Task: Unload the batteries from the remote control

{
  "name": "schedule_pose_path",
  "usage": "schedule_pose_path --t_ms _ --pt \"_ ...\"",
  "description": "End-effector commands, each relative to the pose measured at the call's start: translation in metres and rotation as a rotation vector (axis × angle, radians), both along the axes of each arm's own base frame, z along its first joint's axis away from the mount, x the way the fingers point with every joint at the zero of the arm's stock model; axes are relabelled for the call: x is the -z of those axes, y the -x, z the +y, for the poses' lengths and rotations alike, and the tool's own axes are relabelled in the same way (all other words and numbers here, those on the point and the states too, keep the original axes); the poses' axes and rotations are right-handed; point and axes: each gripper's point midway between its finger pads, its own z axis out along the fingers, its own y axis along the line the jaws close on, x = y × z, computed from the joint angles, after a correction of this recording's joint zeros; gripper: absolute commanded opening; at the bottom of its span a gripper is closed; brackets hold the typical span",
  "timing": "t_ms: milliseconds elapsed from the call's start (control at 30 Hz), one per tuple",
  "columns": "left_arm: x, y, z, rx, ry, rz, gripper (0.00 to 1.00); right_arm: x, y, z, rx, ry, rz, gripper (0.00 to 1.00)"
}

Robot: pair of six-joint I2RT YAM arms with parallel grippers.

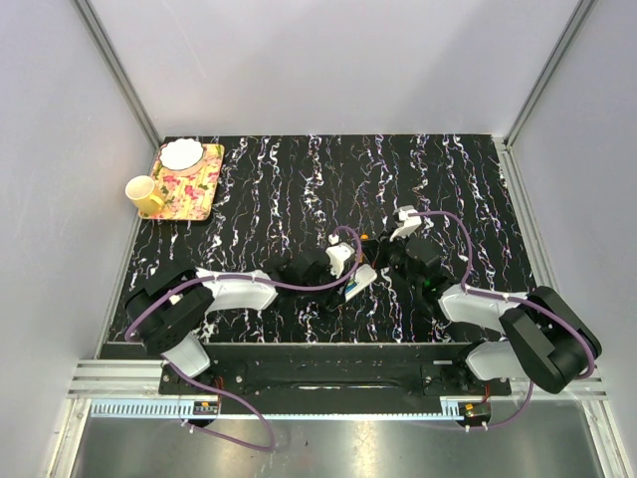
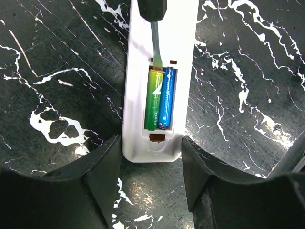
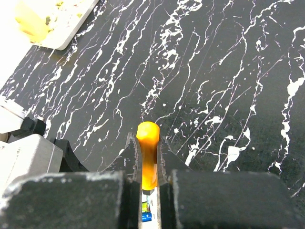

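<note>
The white remote control (image 2: 135, 95) lies face down on the black marbled table with its compartment open. Two batteries sit side by side inside it, one green (image 2: 154, 100) and one blue (image 2: 167, 98). My left gripper (image 2: 151, 143) clamps the remote's near end, one finger on each side. My right gripper (image 3: 147, 138) is shut on an orange-handled tool (image 3: 148, 162). The tool's thin flat blade (image 2: 156, 45) comes down from above, its tip at the far end of the green battery. In the top view both grippers meet over the remote (image 1: 360, 279) near the table's middle.
A floral tray (image 1: 189, 189) sits at the far left corner with a white bowl (image 1: 181, 154) on it, and a yellow cup (image 1: 144, 194) stands at its left edge. Grey walls enclose the table on three sides.
</note>
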Motion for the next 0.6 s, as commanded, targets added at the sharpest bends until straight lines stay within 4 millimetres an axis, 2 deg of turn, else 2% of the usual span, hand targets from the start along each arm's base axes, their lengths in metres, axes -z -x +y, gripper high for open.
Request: schedule_pose_path --t_ms 0,167,400,500,567 --pt "0.009 -0.005 -0.003 -0.015 -0.025 0.003 0.28 -0.029 0.009 0.022 -0.088 -0.132 -0.027 0.0" --pt "0.012 -0.005 -0.003 -0.017 -0.037 0.01 0.23 -0.03 0.015 0.027 -0.121 -0.171 -0.011 0.0" --pt "0.012 -0.006 -0.003 -0.025 -0.042 0.012 0.18 -0.018 0.017 0.031 -0.139 -0.174 0.027 0.0" --pt "0.013 -0.007 -0.003 -0.026 -0.044 0.015 0.17 -0.02 0.02 0.034 -0.154 -0.198 0.035 0.0" --pt "0.015 -0.007 -0.003 -0.026 -0.051 0.021 0.12 -0.022 0.021 0.035 -0.162 -0.214 0.041 0.0"
